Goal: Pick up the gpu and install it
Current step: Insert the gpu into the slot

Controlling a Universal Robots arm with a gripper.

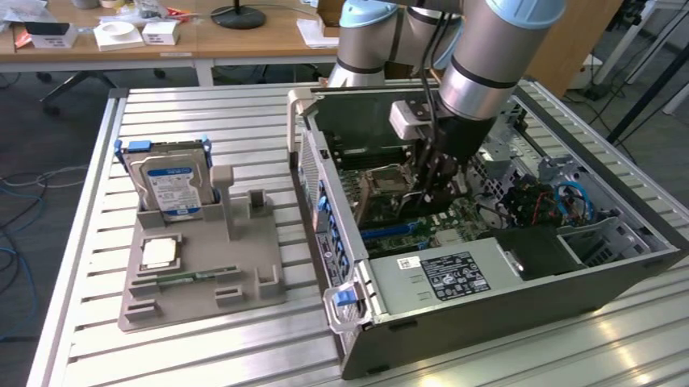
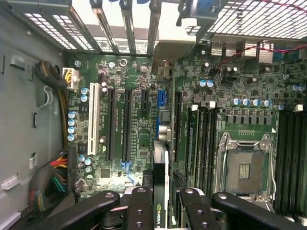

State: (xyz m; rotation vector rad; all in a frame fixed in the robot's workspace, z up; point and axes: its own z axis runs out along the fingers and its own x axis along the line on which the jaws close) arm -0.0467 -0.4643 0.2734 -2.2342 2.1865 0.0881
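— Where is your claw right now?

— My claw point(image 1: 440, 184) is down inside the case point(image 1: 463, 318), which lies open side up on the table point(image 1: 161, 113). In the exterior view I'm a little toward ten o'clock from the case's middle, over the board point(image 2: 144, 148).

— Holding anything?

— Yes, it's clamped on the gpu point(image 2: 161, 167). From my wrist I see the card edge-on, pinched between my black fingers point(image 2: 140, 208), with a green logo on its edge.

— And where is the gpu against the board?

— It runs in line with the blue slot point(image 2: 160, 101). The black slots point(image 2: 127, 124) are to one side of it and the socket point(image 2: 244, 170) to the other. Whether its lower edge touches the board or hangs just above it, I cannot tell.

— What about outside the case?

— In the exterior view, a grey holder point(image 1: 205, 282) sits on the table at nine o'clock from the case, near it. The drive point(image 1: 169, 181) stands upright at the holder's twelve o'clock end. The stick point(image 1: 194, 276) lies flat at six o'clock from the drive.
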